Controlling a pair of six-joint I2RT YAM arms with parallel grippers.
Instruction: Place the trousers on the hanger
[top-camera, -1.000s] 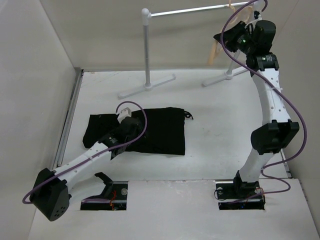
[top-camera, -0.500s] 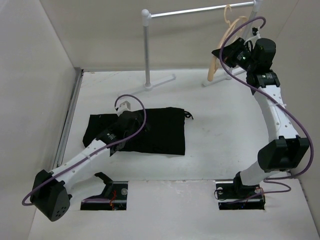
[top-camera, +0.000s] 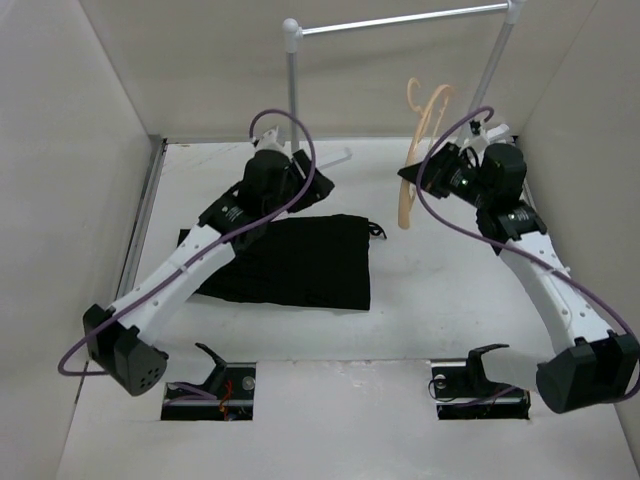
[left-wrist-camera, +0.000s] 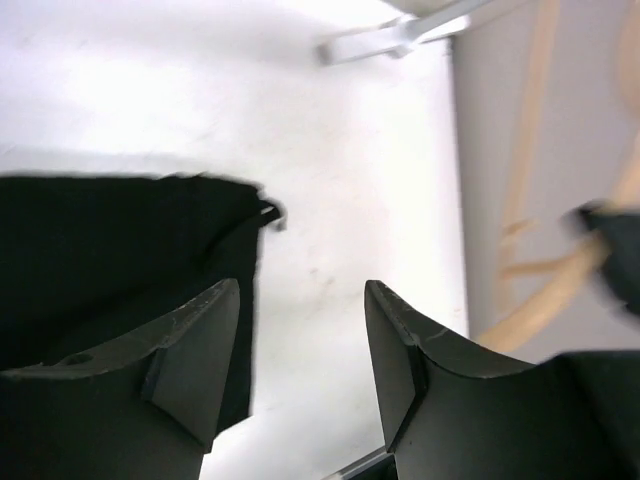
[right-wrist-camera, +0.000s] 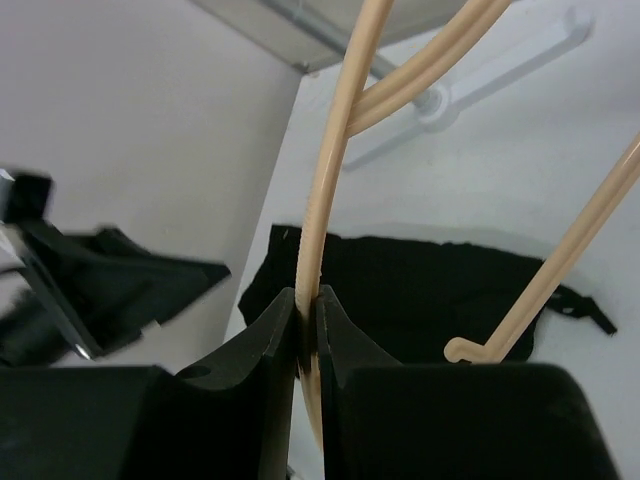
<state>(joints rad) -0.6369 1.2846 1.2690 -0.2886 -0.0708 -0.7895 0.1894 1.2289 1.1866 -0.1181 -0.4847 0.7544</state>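
My right gripper (right-wrist-camera: 308, 300) is clamped on one curved arm of the hanger (right-wrist-camera: 335, 170), holding it in the air over the table (top-camera: 450, 290), off to the right of the black trousers (top-camera: 290, 262) lying flat. The left gripper (left-wrist-camera: 300, 305) has its jaws apart with nothing in them, hovering high up to the left of the trousers' drawstring corner, with the hanger a bit apart on its right.

Black trousers (top-camera: 300, 265) on white table (top-camera: 450, 290)
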